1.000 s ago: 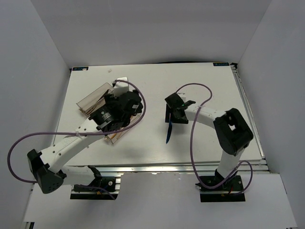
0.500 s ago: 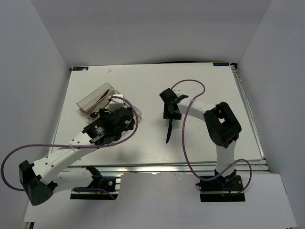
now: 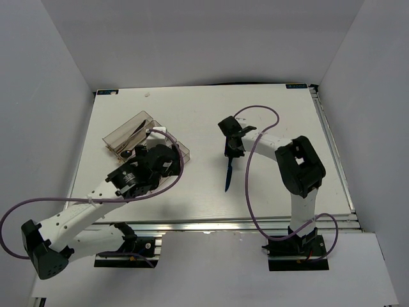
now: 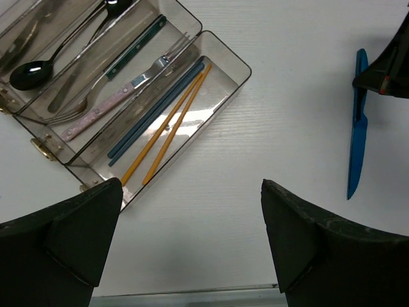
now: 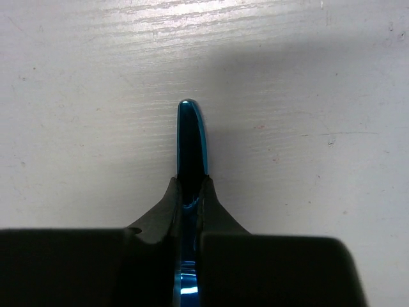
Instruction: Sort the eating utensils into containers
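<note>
- Top external view: the clear organiser tray (image 3: 119, 132) sits askew on the left half of the white surface (image 3: 281, 115), and the left tool (image 3: 160, 157) hangs over its near end. The print on a small teal sticker (image 3: 295, 85) at the far edge is too small to read.
- From above, the right tool (image 3: 231, 147) is at mid-surface. The blue knife (image 3: 227, 174) runs from it toward the near edge, well apart from the tray.
- The right wrist view shows the grip most closely. There the right tool (image 5: 190, 192) pinches the blue knife (image 5: 192, 137) by its handle, and the rounded end pokes past the fingertips. I cannot tell whether the knife is lifted.
- Left wrist view: the left tool (image 4: 192, 243) is spread wide with nothing between its fingers (image 4: 64, 236).
- That view also shows the tray's (image 4: 238, 59) contents, which the arm hides from above:
  - The nearest compartment holds two orange sticks (image 4: 167, 126) beside two blue sticks (image 4: 153, 109).
  - The next compartment holds forks (image 4: 96, 114).
  - The one beyond that holds a black spoon (image 4: 29, 73).
- The knife (image 4: 358, 128) lies to the right, outside the tray.
</note>
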